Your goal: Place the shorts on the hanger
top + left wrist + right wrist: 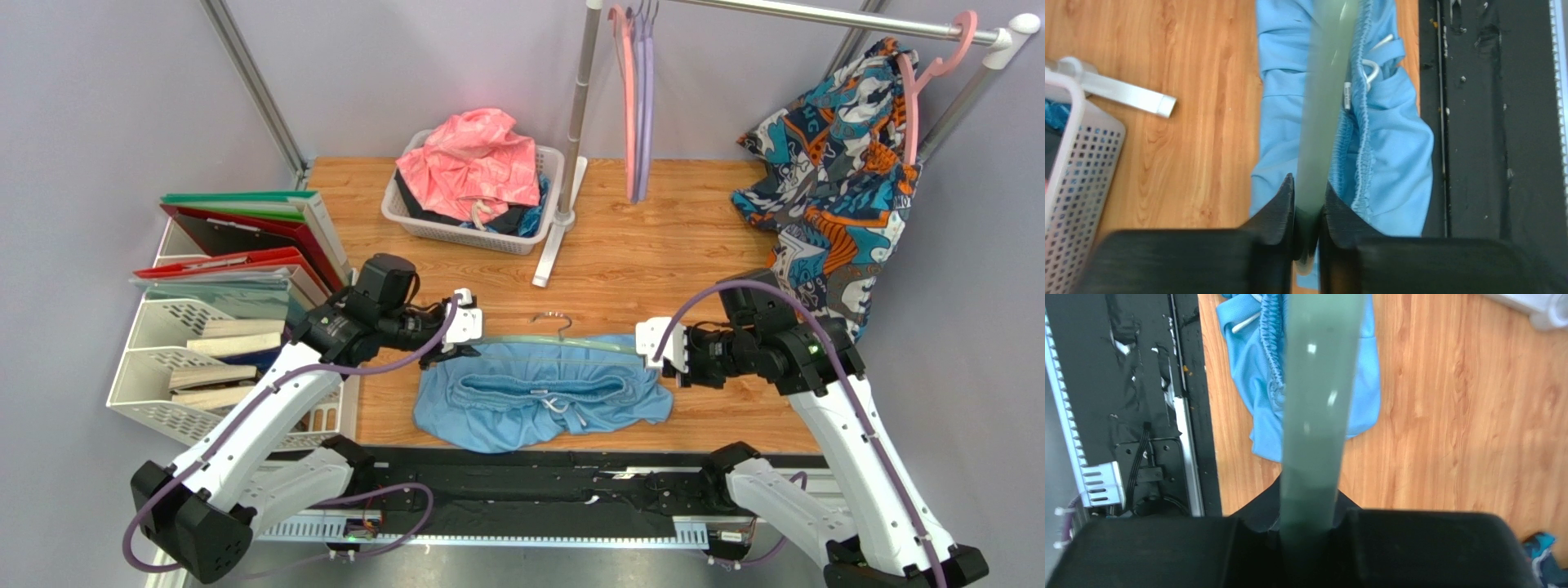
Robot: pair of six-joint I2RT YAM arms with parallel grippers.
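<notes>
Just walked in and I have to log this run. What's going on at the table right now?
Both arms are holding one mint-green hanger. The left claw is shut on its left end and the right claw on its right end, with the hook pointing away from the arm bases. The hanger runs along the far edge of the light blue shorts, which lie bunched on the wooden table with the drawstring showing. The shorts do not look hung on it yet.
</notes>
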